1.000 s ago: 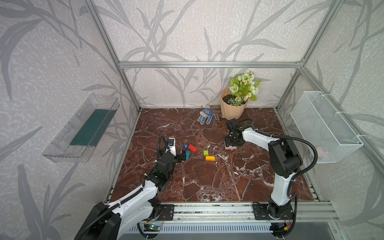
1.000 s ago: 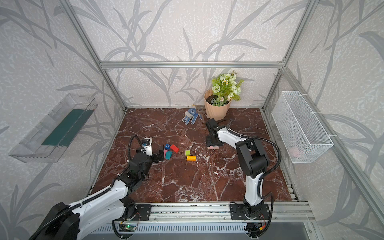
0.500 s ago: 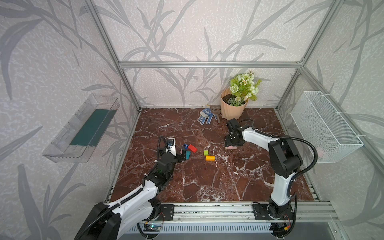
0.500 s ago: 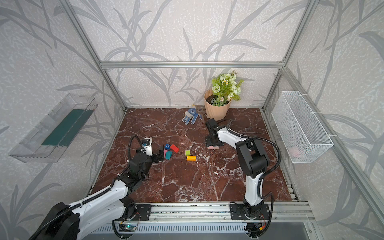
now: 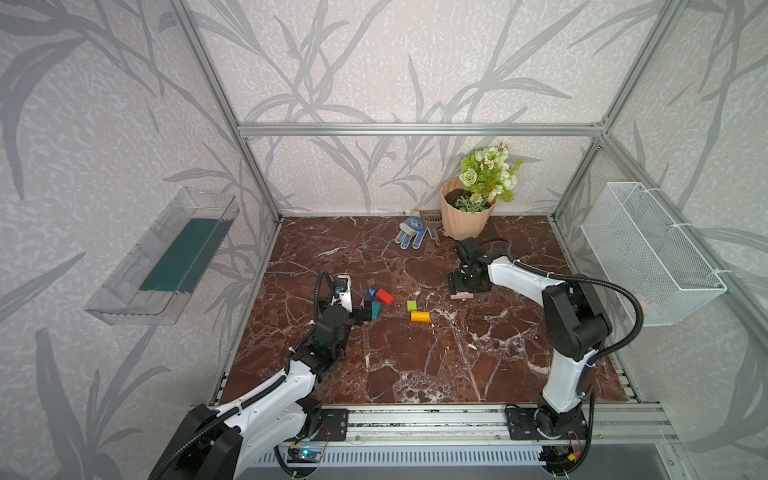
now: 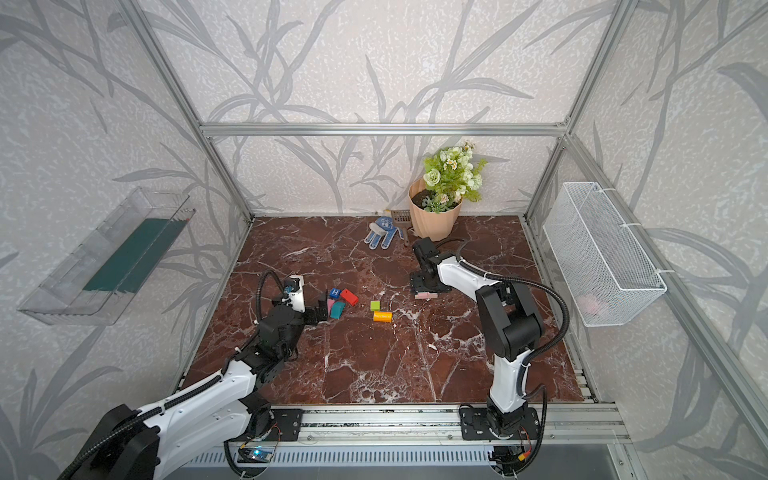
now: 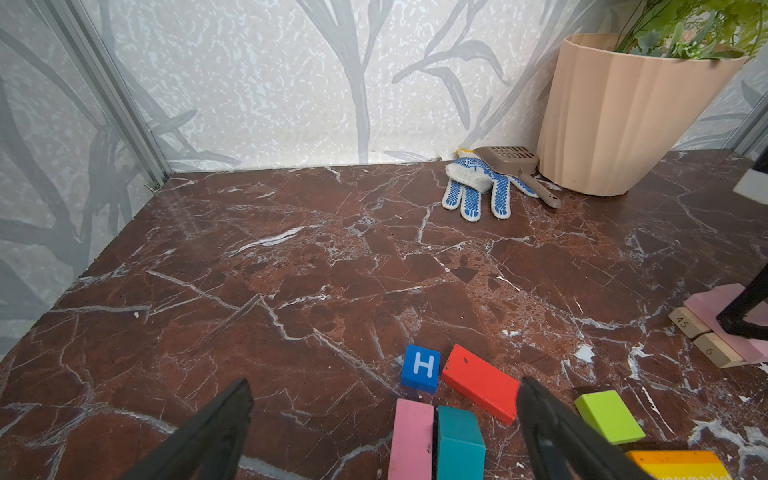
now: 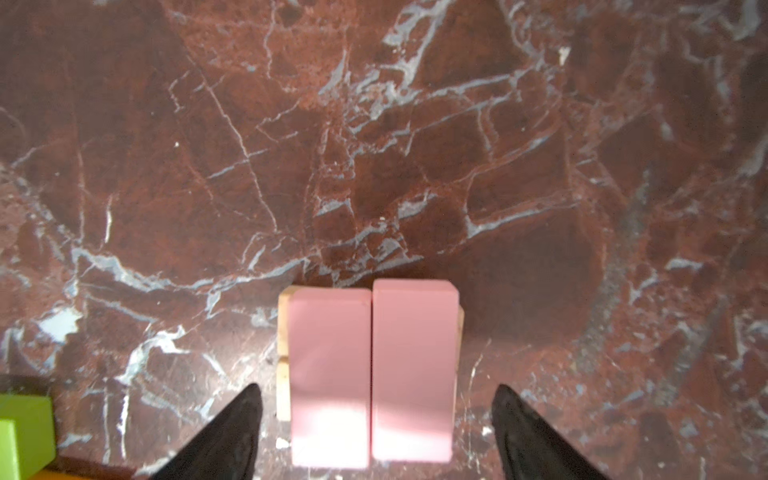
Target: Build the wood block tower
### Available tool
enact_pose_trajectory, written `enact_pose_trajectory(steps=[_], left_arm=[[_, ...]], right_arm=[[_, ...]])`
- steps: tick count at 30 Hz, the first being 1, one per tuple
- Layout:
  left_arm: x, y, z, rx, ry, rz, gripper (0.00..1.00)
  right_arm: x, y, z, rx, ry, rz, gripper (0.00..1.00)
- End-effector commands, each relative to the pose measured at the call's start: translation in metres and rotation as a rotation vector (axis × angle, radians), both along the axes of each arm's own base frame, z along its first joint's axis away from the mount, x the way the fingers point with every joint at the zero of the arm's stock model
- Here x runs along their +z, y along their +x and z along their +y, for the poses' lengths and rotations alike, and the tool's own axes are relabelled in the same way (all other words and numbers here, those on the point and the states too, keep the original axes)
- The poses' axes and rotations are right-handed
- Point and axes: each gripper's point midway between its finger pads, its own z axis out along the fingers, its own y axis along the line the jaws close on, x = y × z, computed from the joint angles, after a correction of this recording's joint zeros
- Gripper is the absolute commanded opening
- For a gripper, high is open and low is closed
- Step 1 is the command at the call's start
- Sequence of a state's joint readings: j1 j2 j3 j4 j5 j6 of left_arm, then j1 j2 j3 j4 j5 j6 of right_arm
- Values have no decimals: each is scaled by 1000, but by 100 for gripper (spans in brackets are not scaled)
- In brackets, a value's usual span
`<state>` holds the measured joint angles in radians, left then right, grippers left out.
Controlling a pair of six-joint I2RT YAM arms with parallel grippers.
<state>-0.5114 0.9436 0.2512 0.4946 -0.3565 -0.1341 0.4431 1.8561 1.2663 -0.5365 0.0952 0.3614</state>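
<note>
Blocks of painted wood (image 5: 384, 297) look small, light, hard and smooth; I think a pinch across the two long sides holds one best. Left black pincer (image 7: 384, 386) is wide open and holds nothing; a flat pink block (image 7: 411, 436) and a teal block (image 7: 459, 444) lie on the table, well below its fingers (image 7: 216, 432); a blue cube with a white H (image 7: 420, 368) and a flat red block (image 7: 480, 382) lie just past them; a lime green block (image 7: 609, 417) and an orange block (image 5: 419, 316) come next. Right black pincer (image 8: 376, 390) is wide open and empty too, over the tower (image 5: 461, 295), which is just two pink blocks (image 8: 330, 374) side by side on two numbered tan blocks (image 8: 283, 332). Clear plastic tray (image 5: 124, 299) on the left wall holds a dark green sheet (image 5: 183, 262); the peach flowerpot (image 5: 461, 220) holds green and white flowers (image 5: 490, 174); the white wire basket (image 6: 594, 249) on the right wall holds something pink (image 6: 592, 305), too blurry to name.
</note>
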Motion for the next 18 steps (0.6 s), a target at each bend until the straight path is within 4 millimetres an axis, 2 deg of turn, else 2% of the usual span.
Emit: enact_pose_trajectory(steps=[1,3,5,9,18], left_arm=[[1,-3,0,-3,-14,-15,99],[2,-3,0,-5,-17,-18,99],[2,-3,-1,-8,-18,-18,99],[2,-3,-3,-23,-13,-18,99],[0,-3,-2,-21,-12,-15,99]], right_arm=[[19,-14,-4,17,11,-48,86],[14,-26,-7,15,11,-43,86],[17,-36,-11,16,21,-56,86],[10,-47,-14,14,34,-52,86],[-11,-32,-14,-14,-17,-1,78]])
